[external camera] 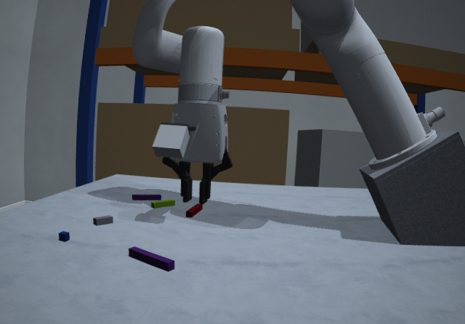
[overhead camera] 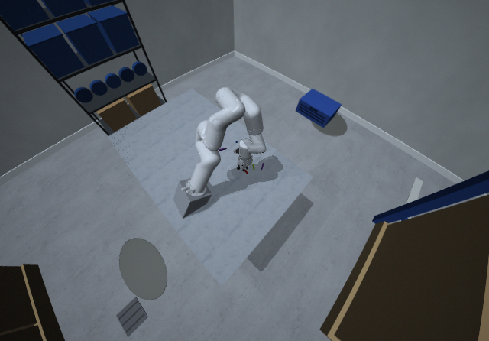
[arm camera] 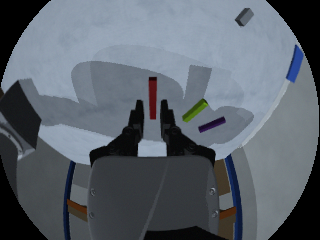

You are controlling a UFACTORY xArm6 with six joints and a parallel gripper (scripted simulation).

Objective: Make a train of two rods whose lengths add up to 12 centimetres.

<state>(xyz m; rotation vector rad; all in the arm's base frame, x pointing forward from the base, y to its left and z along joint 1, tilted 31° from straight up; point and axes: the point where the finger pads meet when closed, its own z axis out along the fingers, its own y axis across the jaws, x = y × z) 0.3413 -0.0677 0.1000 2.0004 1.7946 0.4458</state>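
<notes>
A red rod [external camera: 194,210] lies flat on the table; it also shows in the wrist view [arm camera: 152,98] and the overhead view [overhead camera: 245,171]. My gripper [external camera: 195,200] points straight down just above the rod's far end. Its fingers stand a narrow gap apart with nothing between them. In the wrist view the gripper [arm camera: 152,120] has the rod running away from between the fingertips. A lime rod [external camera: 163,203] and a purple rod [external camera: 146,197] lie close to the left of the red one. A second purple rod [external camera: 151,258] lies nearer the front.
A grey rod [external camera: 102,220] and a small blue cube [external camera: 63,235] lie at the left of the table. The arm's base block [external camera: 420,189] stands at the right. Shelves and boxes stand off the table.
</notes>
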